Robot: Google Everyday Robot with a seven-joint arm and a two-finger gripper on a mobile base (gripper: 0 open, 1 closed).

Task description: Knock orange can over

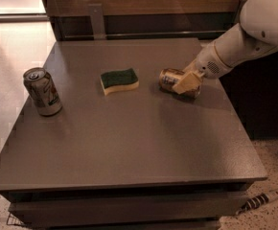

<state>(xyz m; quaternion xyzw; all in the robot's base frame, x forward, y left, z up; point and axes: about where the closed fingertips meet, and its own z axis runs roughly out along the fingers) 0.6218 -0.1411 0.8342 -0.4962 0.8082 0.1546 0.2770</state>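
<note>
The orange can (168, 79) lies on its side on the grey table (129, 147), right of centre, with its silver top rim facing left. My gripper (187, 83) is low over the can's right end and touches or overlaps it. The white arm comes in from the upper right.
A green and yellow sponge (120, 80) lies just left of the orange can. A silver-grey can with green markings (43, 92) stands upright near the table's left edge. A dark wooden wall runs behind the table. A pale floor lies to the left.
</note>
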